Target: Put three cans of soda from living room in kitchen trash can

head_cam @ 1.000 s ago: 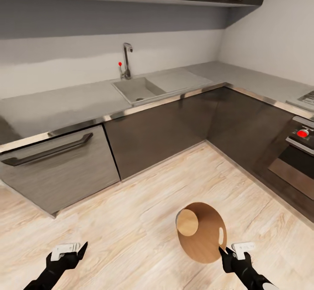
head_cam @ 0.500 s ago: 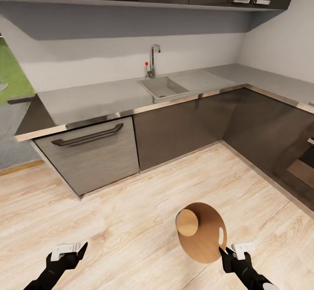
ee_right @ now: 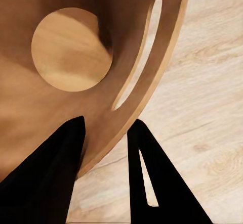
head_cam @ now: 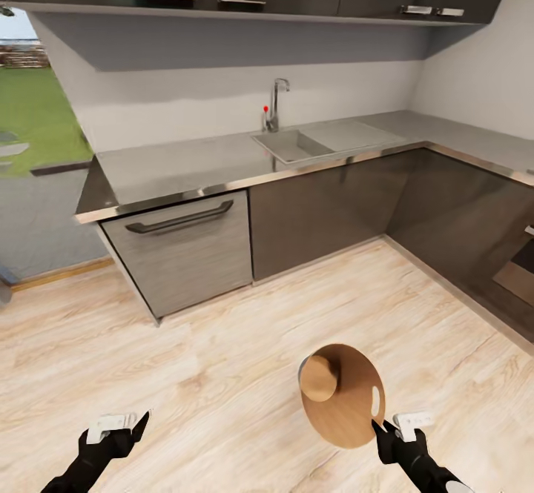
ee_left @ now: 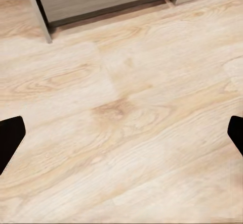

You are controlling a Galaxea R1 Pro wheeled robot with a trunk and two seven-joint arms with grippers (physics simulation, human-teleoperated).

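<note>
Tash can [head_cam: 343, 396] rim pinched between right end effector [head_cam: 385, 431] fingers, left end effector [head_cam: 141, 422] spread

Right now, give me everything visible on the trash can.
The tash can is a round, tapered, wood-look bin, brown inside with a paler flat round bottom and a thin lighter rim. A narrow slot handle is cut through its wall near the rim. No soda cans show inside. Its mouth tilts toward the head camera and it looks carried above the light wood floor. The right gripper is shut on its rim by the slot, one of its fingers inside the wall and the other outside.
</note>
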